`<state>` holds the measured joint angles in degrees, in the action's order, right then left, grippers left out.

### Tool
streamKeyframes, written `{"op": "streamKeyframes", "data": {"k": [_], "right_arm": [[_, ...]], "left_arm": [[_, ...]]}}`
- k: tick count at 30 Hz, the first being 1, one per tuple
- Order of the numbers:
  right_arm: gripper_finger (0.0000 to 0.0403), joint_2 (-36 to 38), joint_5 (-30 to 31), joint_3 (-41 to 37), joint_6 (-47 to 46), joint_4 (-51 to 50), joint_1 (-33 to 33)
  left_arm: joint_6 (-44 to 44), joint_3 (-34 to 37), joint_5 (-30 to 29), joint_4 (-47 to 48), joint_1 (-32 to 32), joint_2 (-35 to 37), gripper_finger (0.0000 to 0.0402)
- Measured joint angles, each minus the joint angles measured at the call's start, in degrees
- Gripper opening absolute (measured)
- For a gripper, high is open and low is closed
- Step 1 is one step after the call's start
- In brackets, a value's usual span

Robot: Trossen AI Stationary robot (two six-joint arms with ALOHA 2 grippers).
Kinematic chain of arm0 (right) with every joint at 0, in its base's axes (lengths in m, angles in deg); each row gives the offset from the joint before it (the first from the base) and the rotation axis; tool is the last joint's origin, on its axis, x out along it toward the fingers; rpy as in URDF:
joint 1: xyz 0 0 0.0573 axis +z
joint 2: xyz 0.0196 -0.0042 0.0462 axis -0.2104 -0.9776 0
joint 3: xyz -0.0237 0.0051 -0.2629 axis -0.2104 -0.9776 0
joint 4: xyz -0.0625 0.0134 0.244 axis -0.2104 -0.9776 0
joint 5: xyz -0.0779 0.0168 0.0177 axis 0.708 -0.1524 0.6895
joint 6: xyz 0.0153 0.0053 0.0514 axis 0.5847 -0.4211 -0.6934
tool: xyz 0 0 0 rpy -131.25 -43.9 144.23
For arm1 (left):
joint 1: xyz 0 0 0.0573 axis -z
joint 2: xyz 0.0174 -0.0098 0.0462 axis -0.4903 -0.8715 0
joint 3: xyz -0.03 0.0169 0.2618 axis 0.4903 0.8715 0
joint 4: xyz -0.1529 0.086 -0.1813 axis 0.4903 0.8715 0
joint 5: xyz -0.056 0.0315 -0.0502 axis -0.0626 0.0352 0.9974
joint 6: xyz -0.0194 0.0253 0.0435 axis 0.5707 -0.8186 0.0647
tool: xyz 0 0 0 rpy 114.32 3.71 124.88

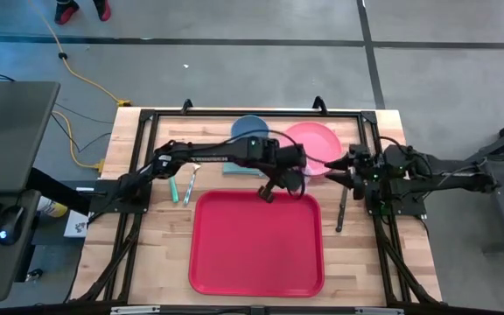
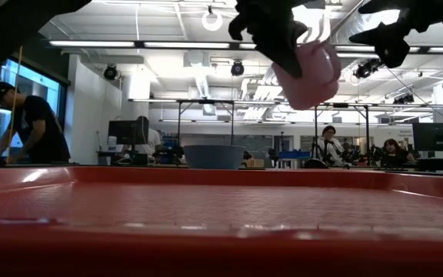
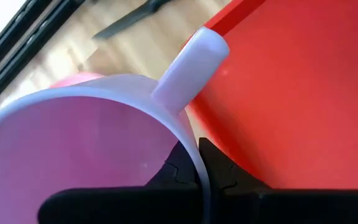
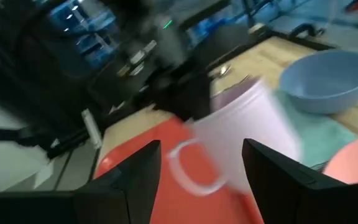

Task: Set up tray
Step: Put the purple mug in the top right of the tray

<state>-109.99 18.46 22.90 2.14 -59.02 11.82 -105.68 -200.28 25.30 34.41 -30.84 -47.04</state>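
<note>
Left gripper [image 3: 199, 163] jaws clamped on pink mug [image 3: 98, 143] rim, held above tray [image 1: 256, 243] far edge. Right gripper [image 4: 201, 165] near surface right edge; jaws apart.

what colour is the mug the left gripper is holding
Pale pink, a plastic mug with a handle, gripped by its rim; clearest in the left wrist view.

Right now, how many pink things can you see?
2. The pink plate sits on the table behind the tray, beside the blue bowl. The pink mug hangs above the tray's far edge in the left pincer.
</note>
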Motion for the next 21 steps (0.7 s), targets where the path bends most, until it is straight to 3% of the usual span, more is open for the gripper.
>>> {"op": "streamKeyframes", "data": {"k": [8, 21], "right_arm": [[0.0208, -6.75, -2.15, 0.00, 1.89, 1.67, 0.01], [0.0209, -18.16, -10.58, 0.00, 2.33, 11.39, 0.01]], "left_arm": [[0.02, 0.00, 4.50, 0.17, -2.01, 0.00, 0.0024], [0.00, 0.00, 4.29, -1.41, -1.94, 0.00, 0.0024]]}}
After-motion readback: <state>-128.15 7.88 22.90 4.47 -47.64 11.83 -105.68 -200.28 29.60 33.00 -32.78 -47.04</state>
